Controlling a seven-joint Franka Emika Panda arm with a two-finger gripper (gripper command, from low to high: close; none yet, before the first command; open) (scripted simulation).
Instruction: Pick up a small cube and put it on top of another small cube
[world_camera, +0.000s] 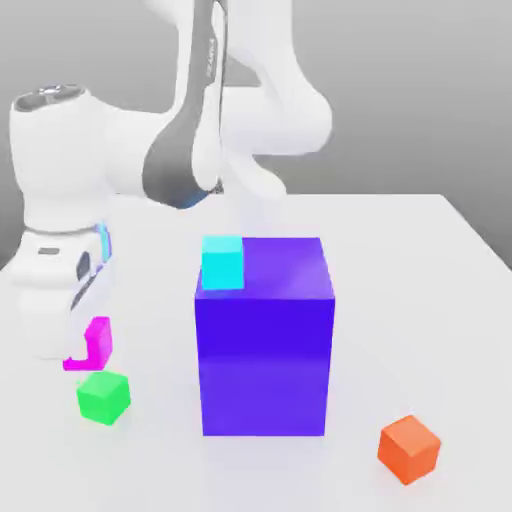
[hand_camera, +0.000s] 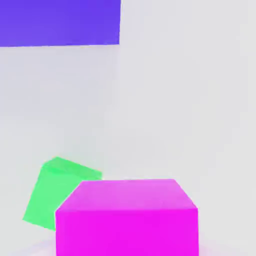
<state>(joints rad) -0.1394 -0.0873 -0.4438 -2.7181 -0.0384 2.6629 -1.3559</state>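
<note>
Green small cube (world_camera: 103, 396) sits on the white table (world_camera: 440, 260), near the front edge at the exterior view's left, just in front of the robot's hand. Gripper (world_camera: 88, 350) hangs low over the table beside the white arm base (world_camera: 55, 270), fingers closed narrow on a magenta cube (world_camera: 93, 343); the magenta cube fills the near part of the hand view (hand_camera: 127, 217), green cube just behind it, slightly tilted there. Big purple block (world_camera: 264, 335) stands mid-table, a cyan cube (world_camera: 223, 262) on its top at the front corner toward the exterior view's left. Orange cube (world_camera: 409, 449) lies near the table's front edge at the exterior view's right, well apart from the green one.
</note>
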